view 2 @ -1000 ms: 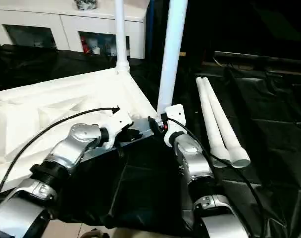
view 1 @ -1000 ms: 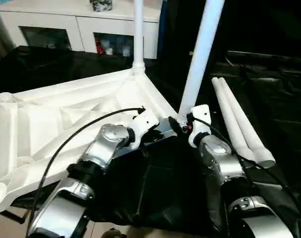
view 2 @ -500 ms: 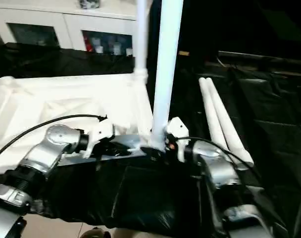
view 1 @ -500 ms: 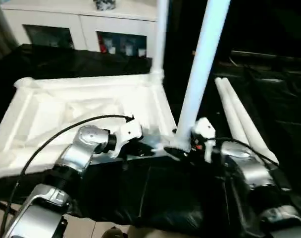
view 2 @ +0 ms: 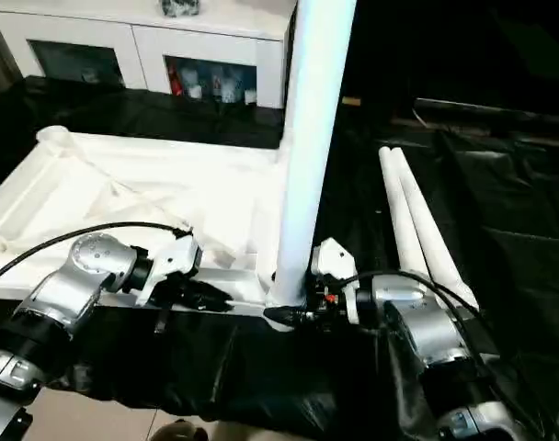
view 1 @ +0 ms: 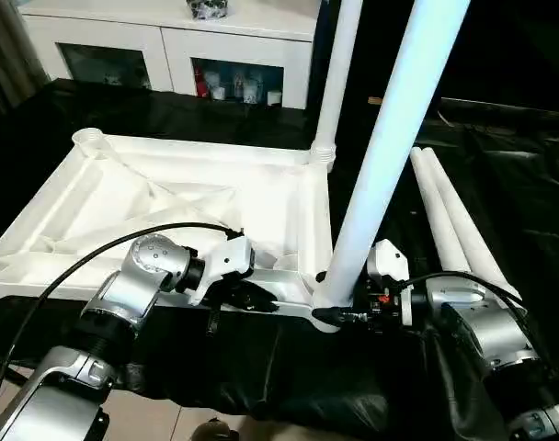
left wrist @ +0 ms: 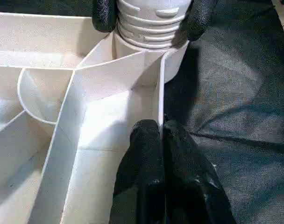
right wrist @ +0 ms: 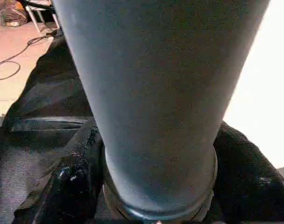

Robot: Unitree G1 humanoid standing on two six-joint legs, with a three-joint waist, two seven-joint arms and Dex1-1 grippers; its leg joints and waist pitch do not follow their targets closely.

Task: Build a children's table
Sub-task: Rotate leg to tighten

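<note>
So your left gripper (left wrist: 158, 140) has its two black fingers (left wrist: 144, 154) pressed together on the thin side wall of the table top (view 1: 169, 197), pinching that wall just short of the near corner socket (left wrist: 151, 53). Your right gripper (view 1: 339, 315) sits at the same corner, its fingers (left wrist: 104, 14) on either side of the ribbed base of the near leg (view 1: 390, 147), clamped around it where it enters the socket; in the right wrist view the dark pads (right wrist: 72, 182) flank the tube on both sides.

That leg stands upright but leans a little away from you toward the top of the head view. The table top lies upside down on the black-draped surface (view 1: 500, 156), ribbed underside up, its near edge running between your two wrists. A second leg (view 1: 335, 73) stands upright in the far corner socket on your right side. The far left socket (view 1: 86, 140) is open, no leg in it. Two more legs (view 1: 454, 220) lie side by side, touching, on the black cloth to your right, well apart from the top. White cabinet (view 1: 169, 46) with glass doors behind the table. A black cable (view 1: 96, 257) loops over your left forearm.
</note>
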